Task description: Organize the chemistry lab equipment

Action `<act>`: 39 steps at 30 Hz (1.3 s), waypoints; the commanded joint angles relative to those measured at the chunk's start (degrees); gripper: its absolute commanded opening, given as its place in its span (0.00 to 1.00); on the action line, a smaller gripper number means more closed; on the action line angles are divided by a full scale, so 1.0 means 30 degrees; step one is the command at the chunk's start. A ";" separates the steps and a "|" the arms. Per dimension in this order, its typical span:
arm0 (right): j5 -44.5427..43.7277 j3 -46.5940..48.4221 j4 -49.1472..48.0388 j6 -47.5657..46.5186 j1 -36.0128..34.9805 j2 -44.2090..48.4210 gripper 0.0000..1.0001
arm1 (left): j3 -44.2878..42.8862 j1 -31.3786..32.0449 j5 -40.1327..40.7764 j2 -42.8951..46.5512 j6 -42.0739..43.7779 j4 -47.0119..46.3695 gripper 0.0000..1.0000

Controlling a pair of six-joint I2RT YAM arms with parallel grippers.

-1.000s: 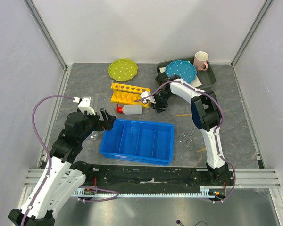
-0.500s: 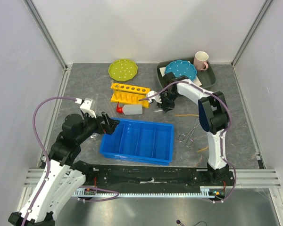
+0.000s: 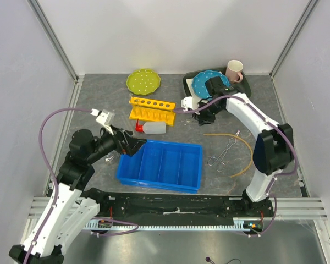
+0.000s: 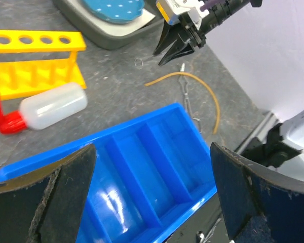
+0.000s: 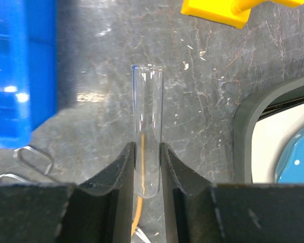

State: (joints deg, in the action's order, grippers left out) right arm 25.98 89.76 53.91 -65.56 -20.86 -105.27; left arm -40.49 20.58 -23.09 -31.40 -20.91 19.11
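Note:
My right gripper [image 5: 144,149] is shut on a clear glass test tube [image 5: 148,116] and holds it above the grey tabletop, right of the yellow holed rack [image 3: 152,108]. The gripper also shows in the top view [image 3: 201,114] and the left wrist view [image 4: 167,50]. The white squeeze bottle with red cap [image 3: 153,127] lies in front of the rack. The metal tongs [image 3: 223,153] and the tan rubber tube [image 3: 239,147] lie right of the blue bin. My left gripper [image 3: 133,146] is open and empty over the bin's left end.
The blue divided bin [image 3: 160,164] sits at the centre front. A dotted green plate [image 3: 143,81] lies at the back. A dotted blue plate [image 3: 209,82] rests on a grey tray [image 3: 245,91] with a pink-handled mug [image 3: 234,70] behind it.
My right gripper has moved right and toward the back, away from the rack's front, uncovering the tan tube and tongs. My left gripper has moved right over the bin's left end.

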 commanded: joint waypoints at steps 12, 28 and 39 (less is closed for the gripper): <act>0.3118 -0.3610 0.1747 0.0582 -0.4440 0.8398 0.22 | -0.1325 0.0723 -1.0379 -1.0711 -1.2982 -1.1411 0.96; 0.2708 -0.2262 0.1659 0.1580 -0.6902 0.8314 0.22 | -0.3260 0.4156 -1.0057 -1.4406 -1.0054 -0.6520 0.67; 0.2240 -0.2408 0.1659 0.1492 -0.7723 0.7992 0.23 | -0.3555 0.4420 -1.0465 -1.5081 -0.8354 -0.4379 0.29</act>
State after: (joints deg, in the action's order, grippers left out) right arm 32.45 80.84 59.05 -61.21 -43.03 -81.21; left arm -49.91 33.43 -52.01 -75.83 -49.56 3.49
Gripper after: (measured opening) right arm 0.300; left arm 0.386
